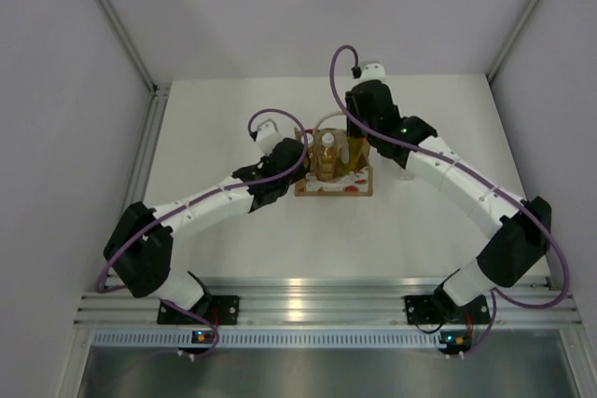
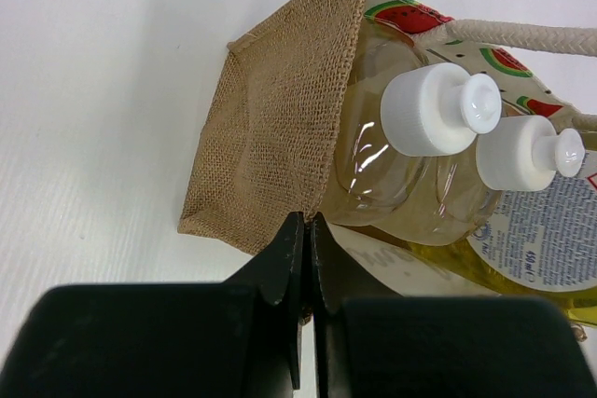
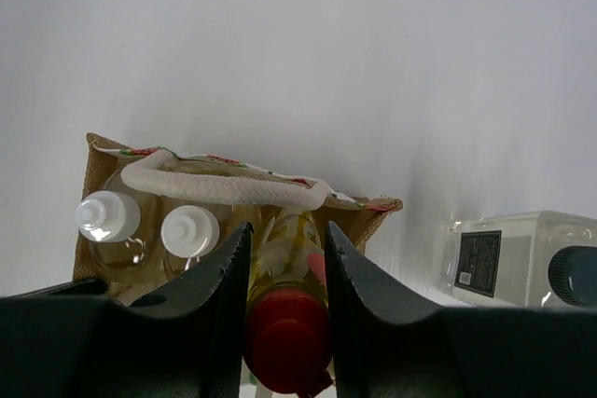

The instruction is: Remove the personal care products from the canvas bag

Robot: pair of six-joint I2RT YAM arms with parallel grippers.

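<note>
My right gripper [image 3: 287, 232] is clamped round the top of the yellow bottle [image 3: 284, 263]. Its red cap [image 3: 287, 337] points toward my wrist and its body sits down in the canvas bag [image 3: 103, 160], next to the two amber bottles [image 2: 392, 184]. The bottle's long axis runs straight along my fingers, so I reckon the pull goes straight back. My left gripper [image 2: 305, 223] is pinched tight on the bag's burlap edge. The clear bottle [image 3: 508, 258] is already out, on the table [image 3: 280, 44].

Left fingers [image 2: 280, 263] pinched tight; right fingers [image 3: 222, 279] gripping, parted.
</note>
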